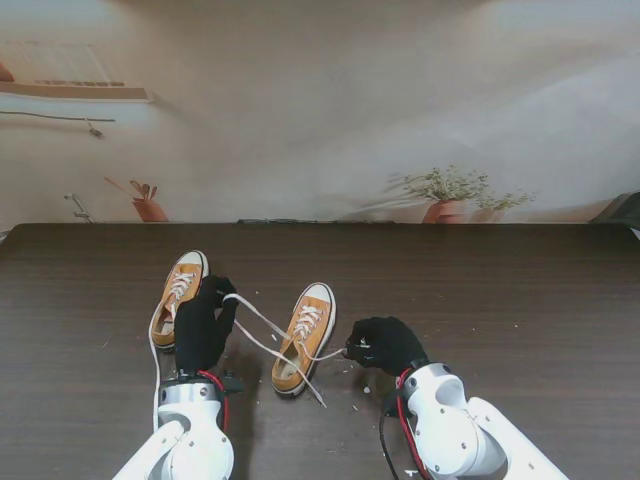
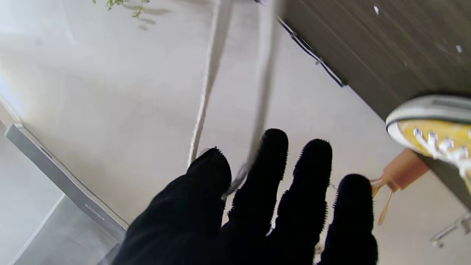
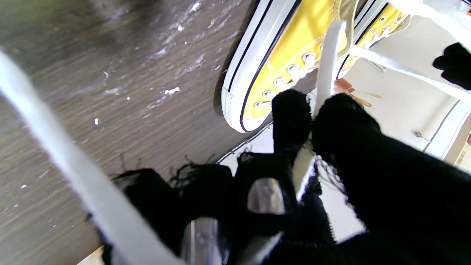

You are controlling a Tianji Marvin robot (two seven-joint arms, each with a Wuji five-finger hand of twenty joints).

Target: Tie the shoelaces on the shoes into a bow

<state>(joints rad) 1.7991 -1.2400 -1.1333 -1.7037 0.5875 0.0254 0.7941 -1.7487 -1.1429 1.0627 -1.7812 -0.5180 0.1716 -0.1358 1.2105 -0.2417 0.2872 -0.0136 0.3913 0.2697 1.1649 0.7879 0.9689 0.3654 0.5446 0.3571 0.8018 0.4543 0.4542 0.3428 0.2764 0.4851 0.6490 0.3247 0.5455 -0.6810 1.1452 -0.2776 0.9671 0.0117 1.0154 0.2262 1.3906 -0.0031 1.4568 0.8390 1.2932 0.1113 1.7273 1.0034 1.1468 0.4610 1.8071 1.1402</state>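
Yellow canvas on two shoes is catching the light on the dark table (image 1: 520,290). The left shoe (image 1: 180,295) is lying farther from me, the right shoe (image 1: 304,335) nearer and toward the middle, both with toes pointing away. Neither one is showing a bow, as far as I can make out.

The left hand (image 1: 203,325) is sitting between the shoes, just beside the left shoe. Its wrist view is showing two runs of white lace (image 2: 206,81) coming down to the black-gloved fingers (image 2: 270,165), one slipping in between thumb and forefinger, so it is closing on lace there. The right hand (image 1: 382,343) is resting to the right of the right shoe, and its wrist view is showing thumb and forefinger closed on a flat strand (image 3: 327,62) leading back toward the eyelets.

From the stand, two laces (image 1: 262,335) are stretching from the left hand across the right shoe, one running to the eyelets, the other trailing onto the table near the heel. Whether a first knot is lying at the eyelets I cannot tell.

My guess is the work is early: ends are gathered and under tension, and a first loop is formed at the left hand, but the wrap and the pull-through seem to be ahead, and the left shoe looks untouched.
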